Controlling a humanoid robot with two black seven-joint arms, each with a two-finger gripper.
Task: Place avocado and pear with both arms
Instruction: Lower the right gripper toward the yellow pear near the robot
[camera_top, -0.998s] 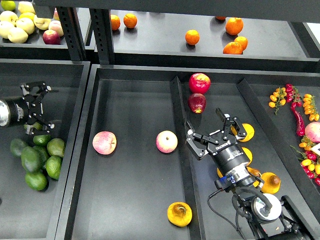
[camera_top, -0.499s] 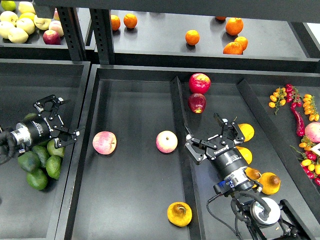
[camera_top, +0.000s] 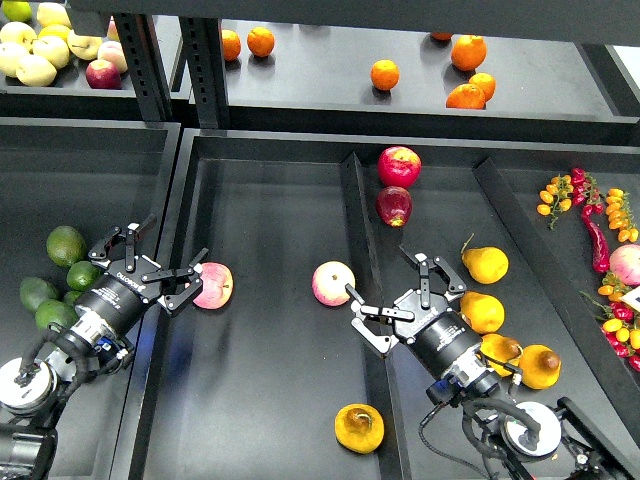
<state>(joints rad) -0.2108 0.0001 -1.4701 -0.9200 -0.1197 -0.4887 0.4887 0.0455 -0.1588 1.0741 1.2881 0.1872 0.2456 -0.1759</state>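
Seen from the head view, everything is placed against the divider (camera_top: 352, 200) that splits the middle tray (camera_top: 190, 300).

Left of it, the left gripper (camera_top: 165, 262) hangs over the tray's left wall with its fingers spread wide and nothing between them, close to a pink apple (camera_top: 212, 285). Astride the divider, the right gripper (camera_top: 400, 300) is likewise splayed and empty.

The pear (camera_top: 359, 428), golden with a dark sunken blemish, lies just left of the divider at its near end, so that half of the job looks done. No avocado has crossed over. The likely candidate, the avocado (camera_top: 52, 315), sits with the rest in the heap far left of the divider, beyond the tray wall. Picking and placing it appears to remain.

Counts:
- Avocados: five visible, perhaps more hidden behind the left arm.
- Pears: one left of the divider, four right of it.
- Apples: two pink on the left, two red on the right.
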